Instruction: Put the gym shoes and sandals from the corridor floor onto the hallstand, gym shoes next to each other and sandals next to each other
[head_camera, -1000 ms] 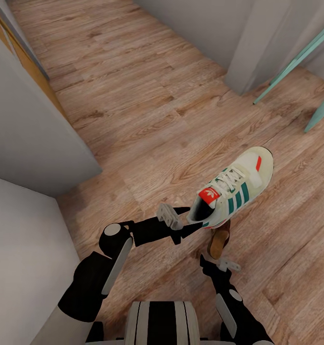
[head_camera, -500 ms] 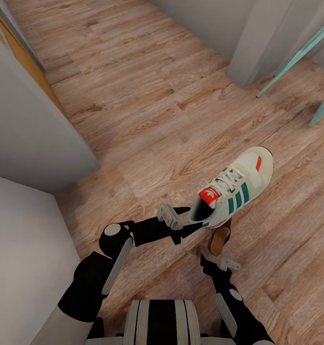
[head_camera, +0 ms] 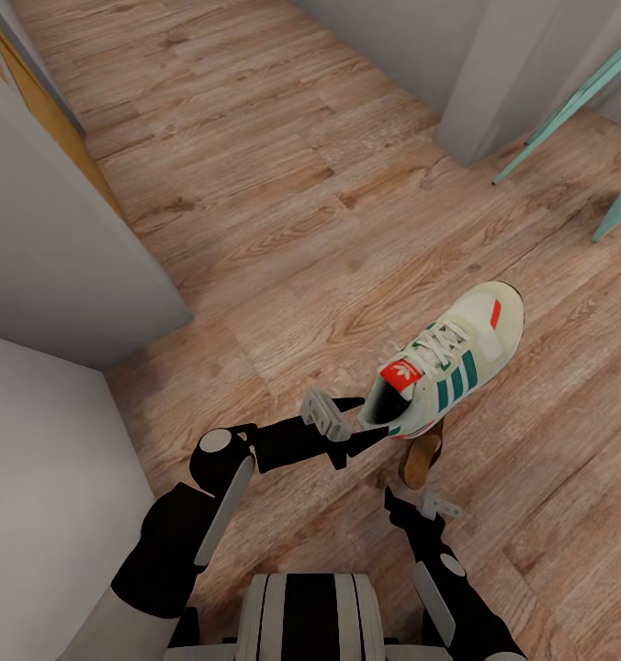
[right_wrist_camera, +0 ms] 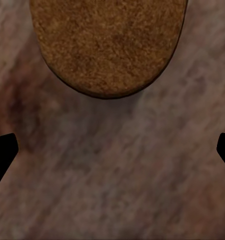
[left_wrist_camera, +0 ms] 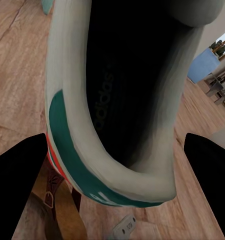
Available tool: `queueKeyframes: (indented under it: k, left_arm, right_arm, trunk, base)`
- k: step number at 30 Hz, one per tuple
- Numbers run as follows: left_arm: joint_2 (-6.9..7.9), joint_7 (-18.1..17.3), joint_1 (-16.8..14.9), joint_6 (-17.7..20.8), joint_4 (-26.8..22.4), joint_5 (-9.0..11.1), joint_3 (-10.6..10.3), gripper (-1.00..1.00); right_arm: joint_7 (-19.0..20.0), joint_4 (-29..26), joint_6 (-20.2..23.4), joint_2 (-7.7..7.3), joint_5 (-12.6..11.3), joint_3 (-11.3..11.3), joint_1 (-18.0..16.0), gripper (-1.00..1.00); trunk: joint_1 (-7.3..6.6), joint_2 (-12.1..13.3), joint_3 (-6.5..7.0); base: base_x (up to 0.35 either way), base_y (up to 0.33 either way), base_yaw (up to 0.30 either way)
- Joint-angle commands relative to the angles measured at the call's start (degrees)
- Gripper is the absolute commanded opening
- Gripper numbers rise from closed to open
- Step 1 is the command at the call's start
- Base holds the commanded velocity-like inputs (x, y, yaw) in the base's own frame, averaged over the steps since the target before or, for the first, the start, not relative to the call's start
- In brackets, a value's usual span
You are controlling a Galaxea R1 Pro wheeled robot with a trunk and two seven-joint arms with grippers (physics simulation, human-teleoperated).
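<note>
A cream-white gym shoe (head_camera: 448, 363) with green stripes and a red tongue mark hangs above the corridor floor (head_camera: 283, 202). My left gripper (head_camera: 370, 424) is shut on its heel. The left wrist view looks into the shoe's dark opening (left_wrist_camera: 112, 100), with a black finger (left_wrist_camera: 17, 175) on each side. Under the shoe lies a sandal (head_camera: 419, 462), mostly hidden by it; a brown strap (left_wrist_camera: 55, 200) shows below the shoe. My right gripper (head_camera: 421, 500) hovers just short of the sandal's tan rounded end (right_wrist_camera: 107, 45). It is open (right_wrist_camera: 112, 150), with only floor between its fingers.
A grey wall corner (head_camera: 72, 266) juts in at the left, with an orange-brown edge (head_camera: 44, 110) behind it. More grey wall (head_camera: 476, 83) stands at the upper right beside teal furniture legs (head_camera: 568, 101). Open plank floor stretches ahead between them.
The whole view shifted slightly between one second ago and half a second ago, so the camera moved. Both arms, the held shoe and the sandal keep the same pose.
</note>
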Motion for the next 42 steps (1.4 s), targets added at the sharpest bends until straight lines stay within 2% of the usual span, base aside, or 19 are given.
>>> queueKeyframes:
  k: [1, 11, 18, 42]
  left_arm:
    - [-0.01, 0.0, 0.0, 0.5, 0.0, 0.5, 0.0, -1.0]
    - [-0.01, 0.0, 0.0, 0.5, 0.0, 0.5, -0.1, -1.0]
    - [-0.01, 0.0, 0.0, 0.5, 0.0, 0.5, -1.7, -1.0]
    - [-0.01, 0.0, 0.0, 0.3, 0.0, 0.4, -1.9, -1.0]
  right_arm:
    - [0.0, 0.0, -0.2, 0.01, -0.6, 0.0, 0.0, 1.0]
    - [0.0, -0.2, -0.2, -0.04, -0.5, 0.0, 0.0, 1.0]
    - [0.0, 0.0, -0.2, -0.04, -0.5, 0.0, 0.0, 1.0]
    - [0.0, -0.3, -0.2, -0.04, -0.5, -0.1, 0.0, 1.0]
  trunk:
    - [-0.01, 0.0, -0.02]
    - [-0.01, 0.0, -0.03]
    - [-0.01, 0.0, -0.03]
    - [-0.01, 0.0, -0.03]
  base:
    - [0.0, 0.0, 0.0]
    - [0.005, 0.0, 0.0]
    - [0.119, 0.0, 0.0]
    - [0.041, 0.0, 0.0]
